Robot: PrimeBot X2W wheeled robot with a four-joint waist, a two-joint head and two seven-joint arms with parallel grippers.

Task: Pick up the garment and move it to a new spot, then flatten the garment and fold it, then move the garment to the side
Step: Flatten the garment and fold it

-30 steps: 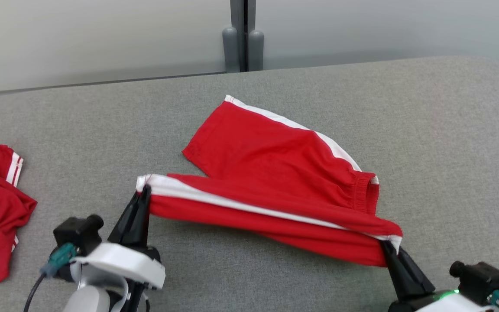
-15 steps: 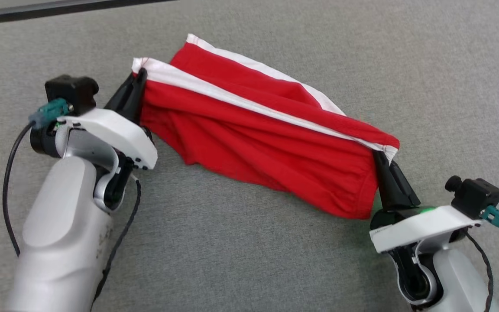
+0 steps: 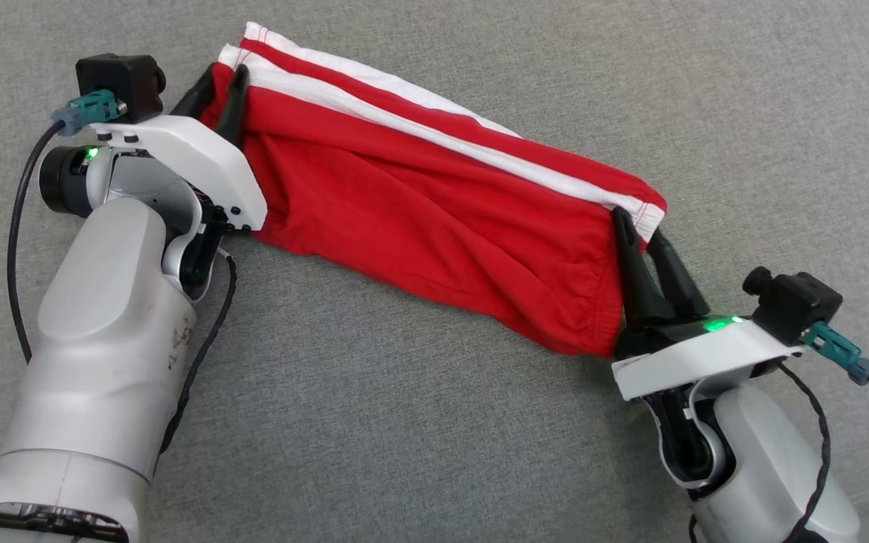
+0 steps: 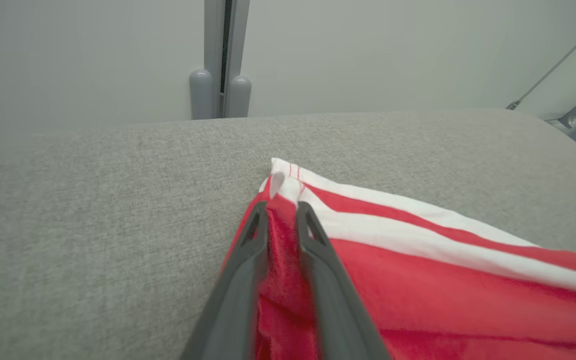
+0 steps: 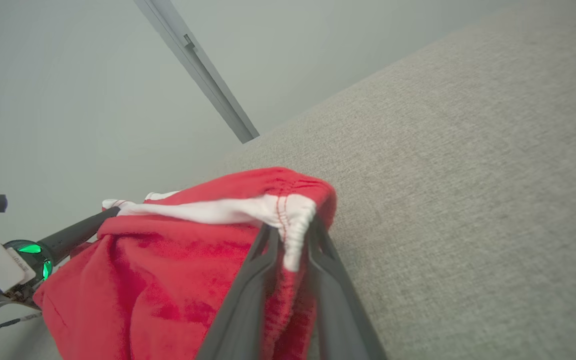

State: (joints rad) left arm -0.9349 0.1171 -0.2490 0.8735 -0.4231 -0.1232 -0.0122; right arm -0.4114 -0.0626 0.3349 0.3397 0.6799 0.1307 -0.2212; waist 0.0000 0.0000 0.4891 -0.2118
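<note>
1. Head view: the red garment with white stripes lies folded lengthwise on the grey fabric surface, stretched between both arms. The left gripper is at its far-left corner, and the right gripper is at the waistband end.
2. Left wrist view: the fingers are slightly parted with red cloth between them. Honestly can't tell if they actually pinch it.
3. Right wrist view: the white elastic waistband corner sits between the right fingers, which are a little apart. Can't tell if it's clamped either.
</note>
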